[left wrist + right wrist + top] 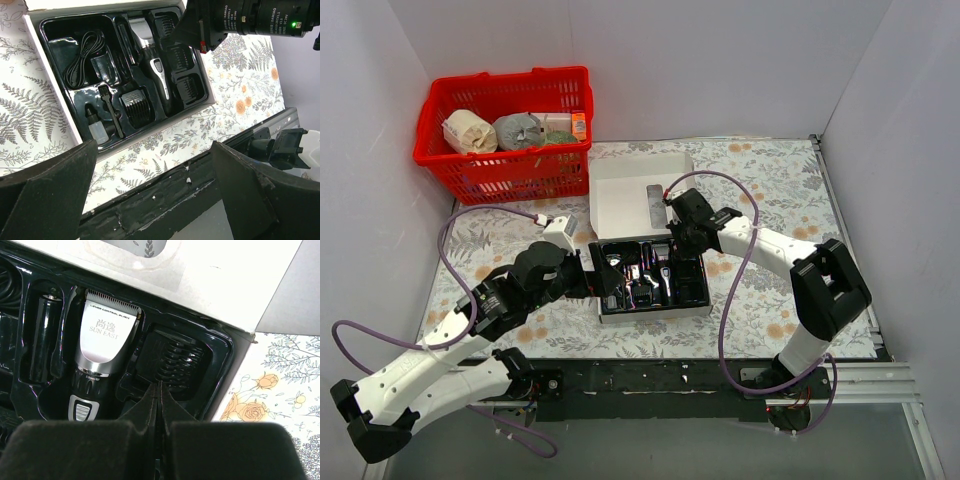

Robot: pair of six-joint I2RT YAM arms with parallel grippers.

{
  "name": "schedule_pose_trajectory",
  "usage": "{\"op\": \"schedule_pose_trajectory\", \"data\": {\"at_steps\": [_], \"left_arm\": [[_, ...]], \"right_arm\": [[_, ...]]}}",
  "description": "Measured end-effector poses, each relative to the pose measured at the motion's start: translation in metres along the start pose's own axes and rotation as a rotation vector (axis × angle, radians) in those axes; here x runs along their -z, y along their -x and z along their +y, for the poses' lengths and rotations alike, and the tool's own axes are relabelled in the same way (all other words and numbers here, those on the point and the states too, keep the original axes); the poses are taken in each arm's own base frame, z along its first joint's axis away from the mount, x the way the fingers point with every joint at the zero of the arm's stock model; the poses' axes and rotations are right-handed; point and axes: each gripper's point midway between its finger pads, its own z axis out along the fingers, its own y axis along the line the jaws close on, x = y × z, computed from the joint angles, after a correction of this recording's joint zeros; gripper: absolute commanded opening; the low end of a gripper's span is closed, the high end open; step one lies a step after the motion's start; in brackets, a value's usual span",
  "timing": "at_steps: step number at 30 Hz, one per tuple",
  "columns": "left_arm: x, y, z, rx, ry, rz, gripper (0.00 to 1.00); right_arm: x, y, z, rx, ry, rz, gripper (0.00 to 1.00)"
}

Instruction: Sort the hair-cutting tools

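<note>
Clipper point(102, 340) is seated in its slot of the black tray point(55, 30), just ahead and to the left of the right gripper point(160, 390), with the silvery head pointed away from the tips. The right jaws are pressed together with nothing seen between them. One comb attachment point(172, 360) is seated straight ahead of those tips; contact cannot be told. The cord point(82, 55) is coiled in a far-left compartment as seen from the left gripper point(155, 150), whose jaws are spread wide and hold nothing. A second comb point(137, 105) is set ahead of the left jaws, near the middle of the gap, and a third comb point(192, 87) lies ahead towards the right finger. The tray is seated in the white box point(64, 102), which rests on the flowered tablecloth point(240, 95). In the top view, both grippers are seen at the box, and a red basket point(505, 120) is right beside the box's open lid, beyond the left jaws.
</note>
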Motion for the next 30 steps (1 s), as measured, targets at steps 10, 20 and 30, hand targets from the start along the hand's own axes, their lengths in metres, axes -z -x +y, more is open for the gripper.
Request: {"op": "schedule_pose_trajectory", "data": {"at_steps": [10, 20, 30], "left_arm": [[-0.005, 0.003, 0.002, -0.013, 0.028, 0.0, 0.98], [-0.009, 0.068, -0.014, -0.023, 0.129, -0.151, 0.98], [-0.062, 0.117, 0.09, 0.095, 0.502, -0.19, 0.98]], "right_arm": [[0.005, 0.003, -0.001, 0.001, -0.005, -0.012, 0.01], [0.085, 0.049, -0.017, -0.008, -0.048, -0.253, 0.55], [0.16, 0.084, -0.083, -0.153, -0.209, -0.5, 0.32]]}}
